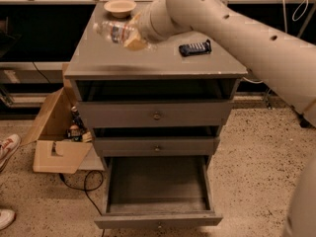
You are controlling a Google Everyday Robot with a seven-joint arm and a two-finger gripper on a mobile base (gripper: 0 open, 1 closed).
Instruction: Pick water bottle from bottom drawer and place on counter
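Gripper [133, 37] sits upper left of the frame, jaws clamped on the water bottle [111, 31] (lying sideways) over the counter [148, 64]; bottom drawer [158, 220] open.

Warm, dim light falls from above, leaving a soft sheen on the counter [158, 65] and deep shadow inside the upper drawers. The gripper [133, 38], over the counter's left half clasping the water bottle [114, 31], looks blurred.

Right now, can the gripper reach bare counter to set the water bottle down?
Probably yes: the gripper holds the water bottle above a bare stretch of the counter; the bowl sits farther back, the dark snack bar off to the side.
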